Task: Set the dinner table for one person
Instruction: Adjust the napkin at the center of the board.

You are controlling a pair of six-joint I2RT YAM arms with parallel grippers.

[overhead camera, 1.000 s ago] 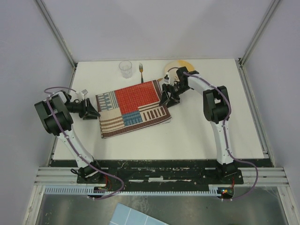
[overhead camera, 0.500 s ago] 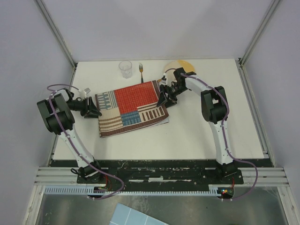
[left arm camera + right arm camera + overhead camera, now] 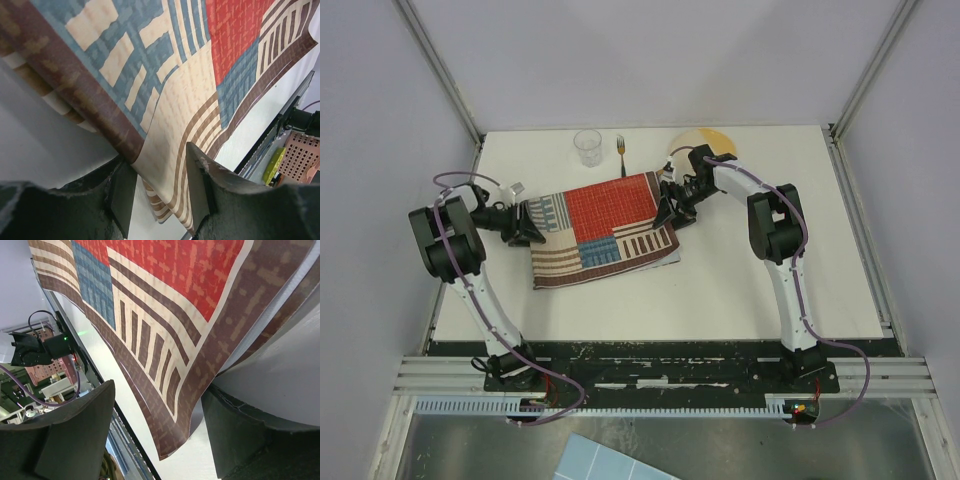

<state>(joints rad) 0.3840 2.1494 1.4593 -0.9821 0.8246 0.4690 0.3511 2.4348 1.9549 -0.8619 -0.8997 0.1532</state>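
Observation:
The striped patchwork placemat (image 3: 602, 228) lies partly folded on the white dinner table (image 3: 750, 280). My left gripper (image 3: 530, 228) is at the mat's left edge. In the left wrist view its fingers (image 3: 122, 192) stand apart, open, with the beige-striped edge of the placemat (image 3: 165, 100) lying between them. My right gripper (image 3: 670, 210) is at the mat's right edge. The right wrist view shows it (image 3: 160, 440) wide open, the brown corner of the placemat (image 3: 185, 405) reaching in between the jaws without being pinched.
A clear glass (image 3: 587, 147) and a fork (image 3: 621, 155) stand at the back of the table. A yellowish plate (image 3: 705, 140) at the back right is partly hidden by my right arm. Metal frame rails border the table.
My left gripper has moved right, from beside the mat up to its left edge. My right gripper has edged slightly inward over the right edge. The mat has hardly shifted.

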